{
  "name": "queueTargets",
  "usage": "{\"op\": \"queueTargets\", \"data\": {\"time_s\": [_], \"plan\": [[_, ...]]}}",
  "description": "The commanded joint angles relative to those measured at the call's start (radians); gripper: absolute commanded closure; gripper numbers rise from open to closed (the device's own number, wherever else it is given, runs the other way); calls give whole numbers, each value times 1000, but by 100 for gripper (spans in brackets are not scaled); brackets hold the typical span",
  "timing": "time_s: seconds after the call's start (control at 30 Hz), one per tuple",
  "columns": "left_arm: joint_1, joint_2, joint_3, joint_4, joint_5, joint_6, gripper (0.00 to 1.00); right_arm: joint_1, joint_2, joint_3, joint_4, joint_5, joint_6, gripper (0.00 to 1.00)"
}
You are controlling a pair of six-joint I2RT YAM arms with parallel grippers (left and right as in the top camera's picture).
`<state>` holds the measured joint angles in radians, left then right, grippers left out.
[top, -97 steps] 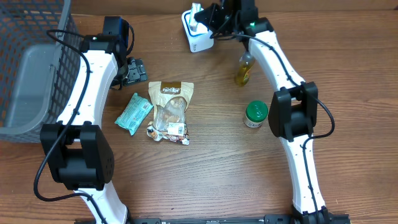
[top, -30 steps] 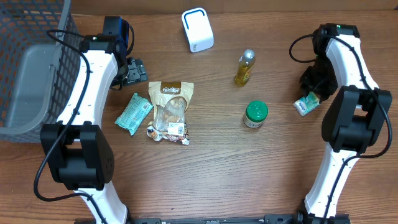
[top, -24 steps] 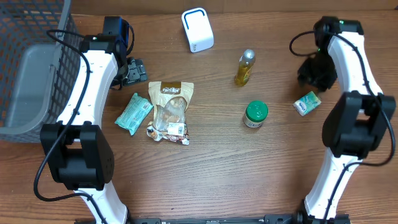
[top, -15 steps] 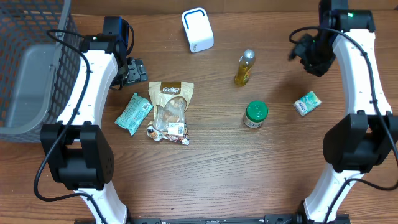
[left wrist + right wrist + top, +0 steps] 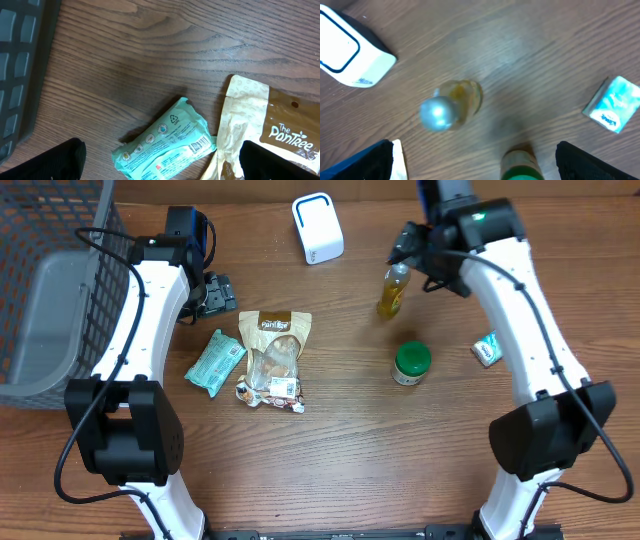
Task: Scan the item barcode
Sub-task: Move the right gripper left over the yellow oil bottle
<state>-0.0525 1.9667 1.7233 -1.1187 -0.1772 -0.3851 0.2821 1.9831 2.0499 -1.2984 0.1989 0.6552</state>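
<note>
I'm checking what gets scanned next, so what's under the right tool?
The yellow bottle with a silver cap stands upright below the open right tool, a little left of centre. Its own body covers its base, and no barcode shows.

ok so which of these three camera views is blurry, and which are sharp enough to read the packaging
Right wrist view: blurred, the bottle and the small teal packet have smeared edges, and their print is unreadable. Left wrist view: sharp, the lettering on the brown pouch and the barcode on the green packet show clearly. Overhead view: in focus, evenly lit, no strong glare.
</note>
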Motion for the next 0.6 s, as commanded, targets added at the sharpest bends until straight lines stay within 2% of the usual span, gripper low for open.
{"op": "queueTargets", "data": {"time_s": [0.0, 0.3, 0.57], "plan": [[-1, 8, 19, 1, -13, 15, 0, 50, -22, 26, 20, 123, 61, 0], [-1, 8, 19, 1, -13, 15, 0, 77, 28, 25, 148, 64, 63, 0], [-1, 8, 19, 1, -13, 15, 0, 65, 87, 16, 154, 47, 64, 0]]}}
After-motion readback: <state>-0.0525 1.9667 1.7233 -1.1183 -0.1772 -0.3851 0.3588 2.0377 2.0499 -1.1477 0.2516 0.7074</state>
